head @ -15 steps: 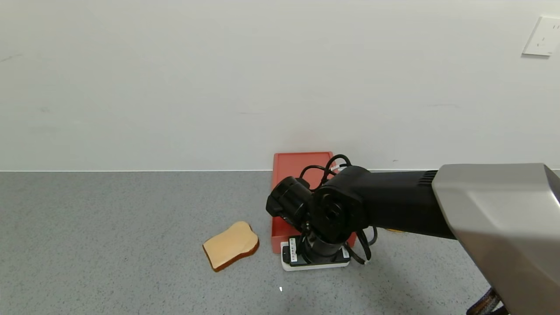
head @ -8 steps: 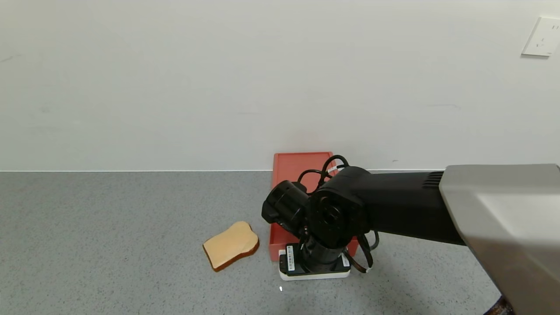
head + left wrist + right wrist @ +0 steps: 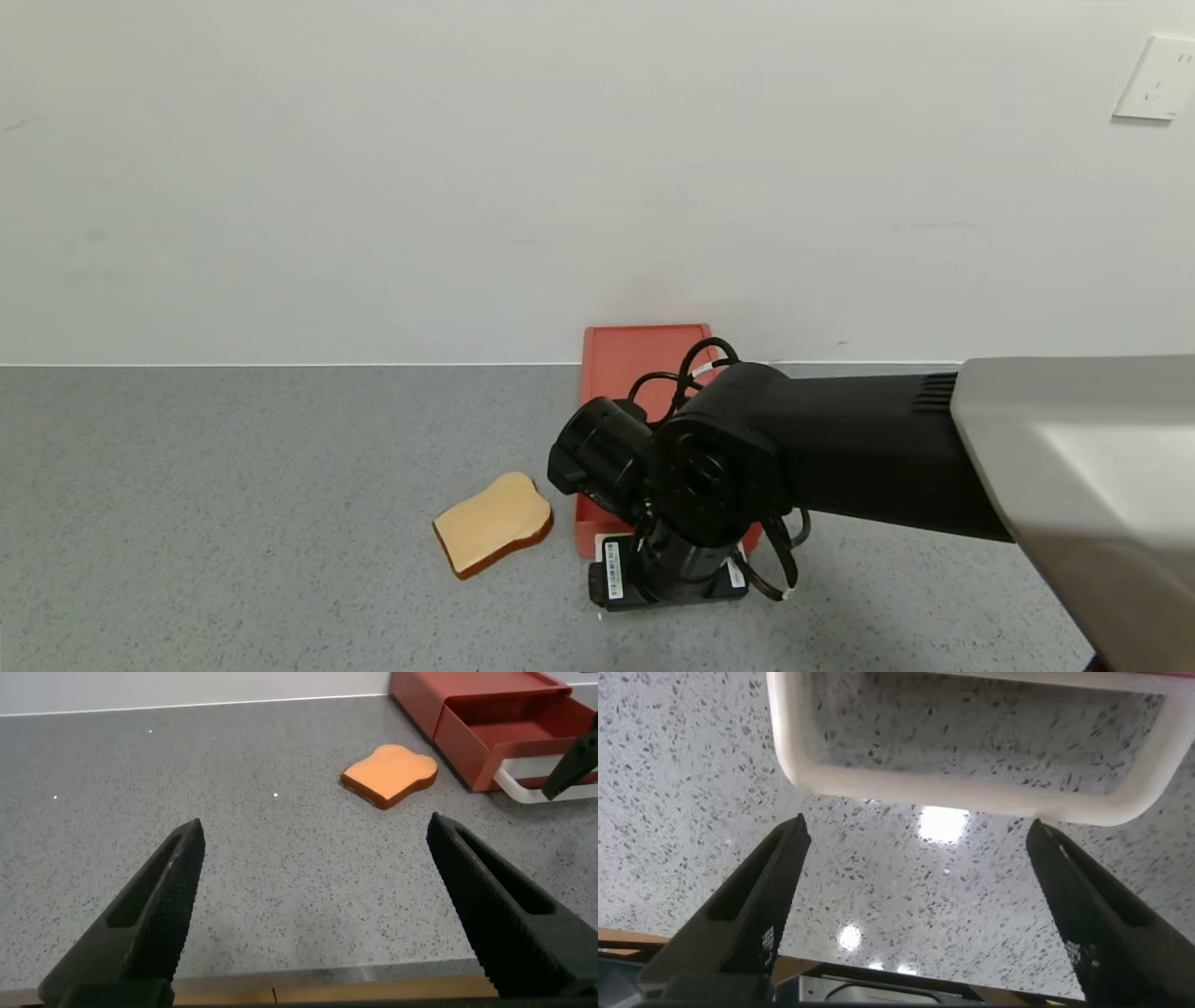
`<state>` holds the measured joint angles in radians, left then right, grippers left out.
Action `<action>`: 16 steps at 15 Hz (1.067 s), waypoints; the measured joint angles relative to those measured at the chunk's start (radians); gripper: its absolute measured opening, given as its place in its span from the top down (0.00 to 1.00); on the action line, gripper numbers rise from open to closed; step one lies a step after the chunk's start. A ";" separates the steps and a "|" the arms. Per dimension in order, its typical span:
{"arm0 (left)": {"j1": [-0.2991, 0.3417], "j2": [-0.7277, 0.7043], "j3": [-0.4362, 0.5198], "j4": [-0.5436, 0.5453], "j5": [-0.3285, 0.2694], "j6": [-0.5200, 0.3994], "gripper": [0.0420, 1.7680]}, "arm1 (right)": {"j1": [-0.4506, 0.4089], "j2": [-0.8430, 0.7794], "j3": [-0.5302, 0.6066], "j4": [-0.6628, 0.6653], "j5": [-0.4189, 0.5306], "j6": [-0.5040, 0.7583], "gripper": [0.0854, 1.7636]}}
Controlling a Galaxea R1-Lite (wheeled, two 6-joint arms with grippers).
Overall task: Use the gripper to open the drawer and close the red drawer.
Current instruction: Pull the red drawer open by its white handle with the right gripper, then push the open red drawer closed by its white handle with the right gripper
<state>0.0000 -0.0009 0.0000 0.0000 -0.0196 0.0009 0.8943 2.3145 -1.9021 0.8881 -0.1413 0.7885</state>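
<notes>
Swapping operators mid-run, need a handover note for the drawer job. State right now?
Right gripper: open, pointing down at the white handle, not gripping it.
Left gripper: open, parked over bare counter off to the left.
Drawer: against the back wall, tray partly pulled out. Bread slice lies beside it.
Done: drawer partly open.
Left: finish opening if needed, then push the tray shut.

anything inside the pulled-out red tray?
Left wrist view shows the drawer tray slid partly out; its visible strip looks empty. The floor is mostly hidden by its front wall. Right gripper hangs open by the handle.
</notes>
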 joint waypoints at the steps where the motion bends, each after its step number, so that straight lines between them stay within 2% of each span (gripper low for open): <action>1: 0.000 0.000 0.000 0.000 0.000 0.000 0.03 | -0.001 -0.001 0.001 -0.001 -0.003 -0.001 0.03; 12: 0.000 0.000 0.000 0.000 -0.003 0.003 0.03 | -0.015 -0.079 -0.004 -0.002 -0.024 -0.022 0.03; 16: 0.000 0.000 0.000 0.000 -0.003 0.005 0.03 | -0.046 -0.154 0.007 -0.009 -0.022 -0.138 0.03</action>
<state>0.0000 -0.0009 0.0000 0.0000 -0.0230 0.0062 0.8485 2.1600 -1.8949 0.8789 -0.1630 0.6504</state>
